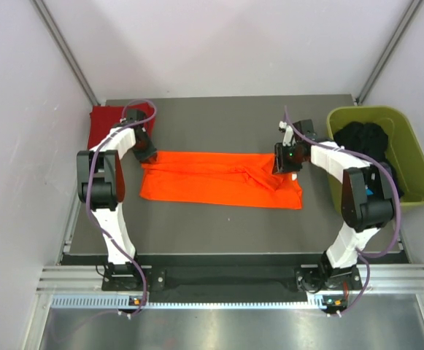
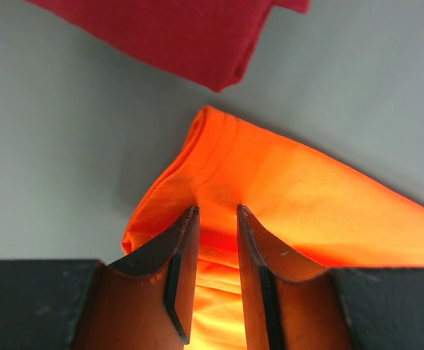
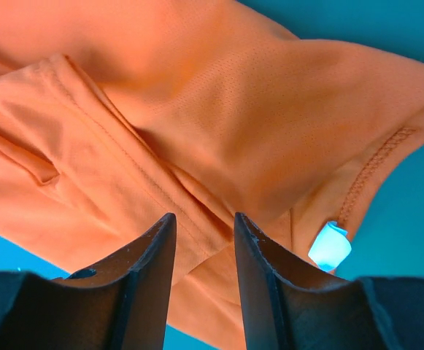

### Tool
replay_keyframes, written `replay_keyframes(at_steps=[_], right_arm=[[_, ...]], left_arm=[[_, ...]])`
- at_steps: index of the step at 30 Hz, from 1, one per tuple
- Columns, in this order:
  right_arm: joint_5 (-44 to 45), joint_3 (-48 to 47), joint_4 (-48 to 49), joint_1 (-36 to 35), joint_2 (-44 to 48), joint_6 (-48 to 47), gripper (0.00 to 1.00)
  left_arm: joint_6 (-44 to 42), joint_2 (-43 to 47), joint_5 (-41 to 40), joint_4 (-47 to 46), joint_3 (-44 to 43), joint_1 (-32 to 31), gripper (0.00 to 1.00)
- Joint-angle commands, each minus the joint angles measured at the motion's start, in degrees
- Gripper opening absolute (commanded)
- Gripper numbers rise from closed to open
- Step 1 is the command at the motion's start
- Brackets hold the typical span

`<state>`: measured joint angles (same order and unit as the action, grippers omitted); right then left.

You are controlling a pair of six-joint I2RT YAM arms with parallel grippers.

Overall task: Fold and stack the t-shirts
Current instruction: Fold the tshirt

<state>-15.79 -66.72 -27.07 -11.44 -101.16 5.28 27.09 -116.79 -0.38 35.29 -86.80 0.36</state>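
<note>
Table with green tub alongside shows overhead; wrist views show left fingers, right fingers part open at orange t-shirt.

Orange t-shirt folded lengthwise mid-table (right end rumpled); dark red t-shirt folded, far-left corner.

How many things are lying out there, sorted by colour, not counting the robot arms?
orange t-shirt: 1
dark red t-shirt: 1
olive-green tub: 1
black heap of fabric in the tub: 1 (separate pieces cannot be told apart)
Total: 4
</note>
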Motion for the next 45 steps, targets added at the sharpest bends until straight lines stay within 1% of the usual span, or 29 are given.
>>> replay_keyframes(at_steps=[1, 10, 14, 18, 28, 30, 33, 34, 35, 41, 45], right_arm=[[0.9, 0.4, 0.5, -0.2, 3.3, 1.7, 0.38], [0.7, 3.8, 0.0, -0.2, 4.0, 0.5, 0.38], [0.9, 5.7, 1.3, -0.2, 5.2, 1.3, 0.39], [0.9, 6.7, 2.7, -0.5, 4.1, 1.2, 0.39], [0.5, 8.6, 7.3, -1.1, 4.6, 1.3, 0.33], [0.6, 8.9, 7.9, -1.0, 4.9, 1.1, 0.29], [0.7, 9.3, 8.6, -1.1, 6.3, 0.0, 0.14], [1.0, 9.4, 8.5, -1.0, 6.9, -0.3, 0.04], [1.5, 9.4, 7.7, -1.1, 7.6, -0.5, 0.0], [7.0, 9.6, 4.7, -1.6, 14.9, -2.6, 0.0], [8.7, 10.7, 6.1, -2.4, 19.2, -4.8, 0.0]], left_arm=[[0.8, -0.6, -1.8, 1.5, -1.2, 0.4, 0.32], [2.0, -0.1, -4.7, 1.9, 1.0, 0.4, 0.31], [2.7, 0.5, -4.5, 0.9, 2.5, 0.4, 0.31], [3.2, 0.8, -3.9, 0.5, 3.7, 0.4, 0.31], [3.4, 1.6, -4.5, 0.1, 4.6, 0.4, 0.31], [3.5, 1.5, -4.6, 0.0, 4.9, 0.4, 0.31], [3.6, 1.6, -4.6, 0.0, 5.4, 0.4, 0.31], [3.5, 1.7, -4.8, 0.0, 5.5, 0.4, 0.31], [3.6, 1.7, -5.1, -0.1, 5.7, 0.4, 0.31], [4.0, 2.4, -6.1, -0.1, 5.9, 0.4, 0.31], [4.5, 2.4, -6.2, 0.0, 6.3, 0.4, 0.31]])
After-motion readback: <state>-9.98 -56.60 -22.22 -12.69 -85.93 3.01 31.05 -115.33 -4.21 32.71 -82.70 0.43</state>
